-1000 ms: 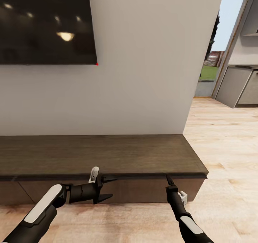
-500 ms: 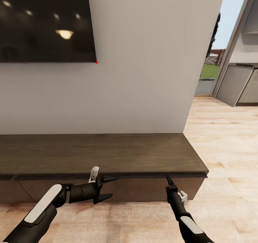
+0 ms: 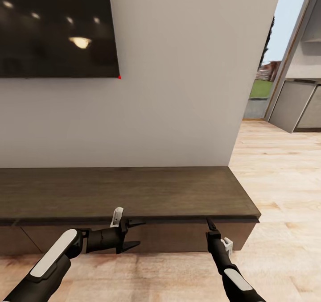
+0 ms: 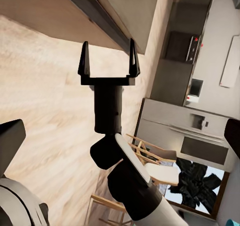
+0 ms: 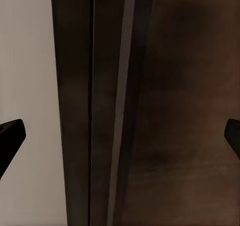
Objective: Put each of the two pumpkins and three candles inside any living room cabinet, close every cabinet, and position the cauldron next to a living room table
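The long, low dark-brown cabinet [image 3: 133,190] runs along the white wall, its front panels facing me. My right gripper [image 3: 208,222] sits at the front lip of the cabinet's top, near its right end. The left wrist view shows this right gripper [image 4: 107,59] open at that edge. In the right wrist view its fingertips [image 5: 10,132] stand wide apart against the dark wood [image 5: 185,110]. My left gripper [image 3: 141,233] hangs open in front of the cabinet's front panel, pointing right, holding nothing. Pumpkins, candles, cauldron and table are out of view.
A large black TV [image 3: 53,25] hangs on the wall above the cabinet. Light wooden floor [image 3: 276,168] extends to the right, past the wall's end towards grey kitchen cupboards [image 3: 296,110] and an outdoor opening. Wooden chairs [image 4: 150,161] show in the left wrist view.
The head view has shifted very slightly. Both arms and the cabinet keep their places.
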